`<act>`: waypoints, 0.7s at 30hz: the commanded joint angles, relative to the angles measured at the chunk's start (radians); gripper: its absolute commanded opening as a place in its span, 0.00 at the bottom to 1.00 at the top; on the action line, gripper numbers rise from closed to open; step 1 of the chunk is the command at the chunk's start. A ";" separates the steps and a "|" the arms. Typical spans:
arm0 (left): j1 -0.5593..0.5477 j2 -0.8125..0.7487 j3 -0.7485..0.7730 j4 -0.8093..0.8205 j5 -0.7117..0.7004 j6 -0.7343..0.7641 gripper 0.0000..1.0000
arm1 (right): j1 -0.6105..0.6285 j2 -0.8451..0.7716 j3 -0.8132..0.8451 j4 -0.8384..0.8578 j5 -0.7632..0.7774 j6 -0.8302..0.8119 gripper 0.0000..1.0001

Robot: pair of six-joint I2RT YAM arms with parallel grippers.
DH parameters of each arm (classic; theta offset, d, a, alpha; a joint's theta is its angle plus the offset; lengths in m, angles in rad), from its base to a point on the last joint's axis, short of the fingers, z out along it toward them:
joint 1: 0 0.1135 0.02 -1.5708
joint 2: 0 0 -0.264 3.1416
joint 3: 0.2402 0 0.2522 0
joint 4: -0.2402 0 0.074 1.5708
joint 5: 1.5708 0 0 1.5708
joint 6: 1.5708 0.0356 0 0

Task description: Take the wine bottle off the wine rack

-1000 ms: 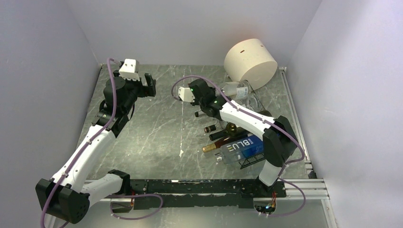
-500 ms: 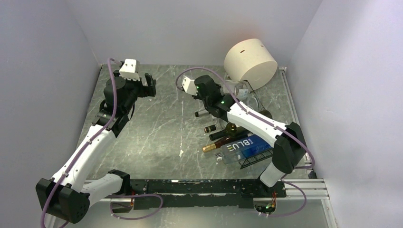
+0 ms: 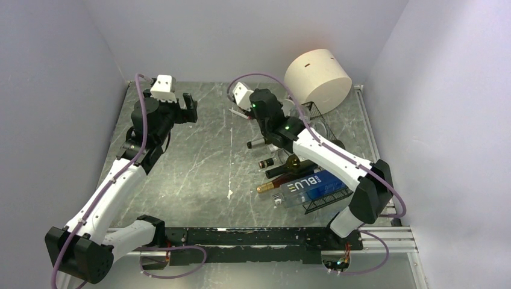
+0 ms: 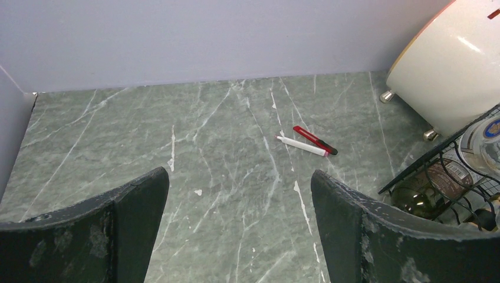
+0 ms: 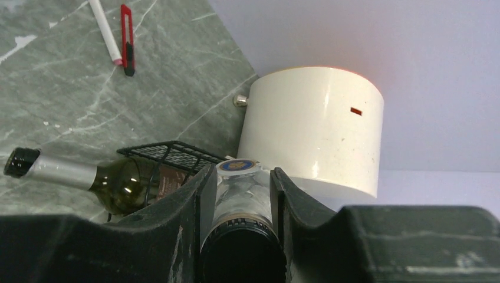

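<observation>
R hand (image 5: 240,184) is closed on the neck of a clear-glass wine bottle (image 5: 238,231). 1 finger (image 5: 191,219) presses each side, and the dark cap faces the wrist cam. The bottle's body points away toward the cream cylinder (image 5: 312,132), over the far end of the wine rack (image 5: 171,152). Can't tell whether the glass touches the wire.

Beside it lies a green bottle (image 5: 121,184) w/ a silver foil neck. Its body is in the black mesh and its neck sticks out over the tabletop (image 5: 53,88).

From the top cam, the R arm reaches diagonally across the rack to the back. More bottles lie at the rack's near end, incl. a blue one (image 3: 308,186) marked BLU, w/ 3 necks poking out to the L.

L hand (image 4: 239,194) is wide open w/ nothing in it, above the bare tabletop at back L, well apart from the rack. Ahead of it a white pen (image 4: 302,145) and a red cutter (image 4: 315,140) lie just beside each other near the back wall.
</observation>
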 commanded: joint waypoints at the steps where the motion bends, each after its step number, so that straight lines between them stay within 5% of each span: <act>1: -0.005 -0.016 0.026 -0.001 -0.002 -0.022 0.94 | 0.017 -0.048 0.106 0.063 0.032 0.086 0.00; 8: -0.005 -0.026 0.025 -0.001 -0.013 -0.022 0.94 | 0.016 -0.053 0.193 0.059 0.057 0.155 0.00; 21: -0.005 -0.038 0.031 -0.014 -0.071 -0.022 0.94 | 0.016 0.086 0.507 0.033 -0.124 0.351 0.00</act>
